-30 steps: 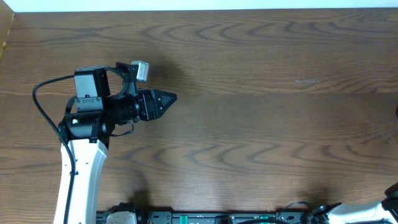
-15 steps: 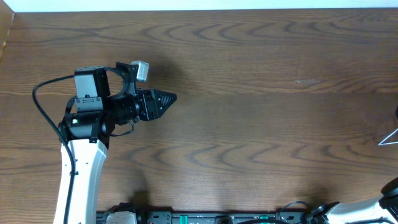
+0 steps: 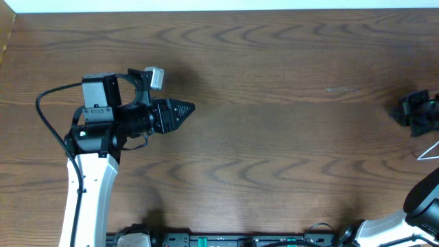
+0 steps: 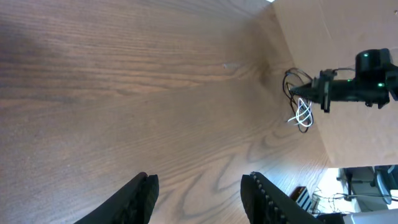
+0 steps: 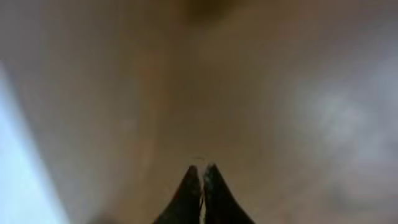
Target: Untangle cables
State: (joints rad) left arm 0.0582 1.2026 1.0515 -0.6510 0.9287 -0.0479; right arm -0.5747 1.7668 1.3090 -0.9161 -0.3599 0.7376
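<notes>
The cables, one black (image 4: 291,79) and one white (image 4: 303,114), lie in a tangled bunch on the table by my right gripper (image 4: 311,93), seen far off in the left wrist view. From overhead the right gripper (image 3: 405,111) is at the table's right edge, with a stretch of white cable (image 3: 429,150) just beside it. Its wrist view is blurred; the gripper (image 5: 202,171) is shut with nothing between its fingers. My left gripper (image 3: 186,108) hovers over the left part of the table, open and holding nothing (image 4: 199,186).
The brown wooden table (image 3: 274,82) fills the overhead view. The left arm's thick black wire (image 3: 42,110) loops out at the far left. A dark rail (image 3: 226,240) runs along the front edge. A beige wall (image 4: 348,37) stands behind the right arm.
The right gripper has come into the overhead view at the right edge and shut. The white cable showed there half a second ago. The left arm has not moved.
</notes>
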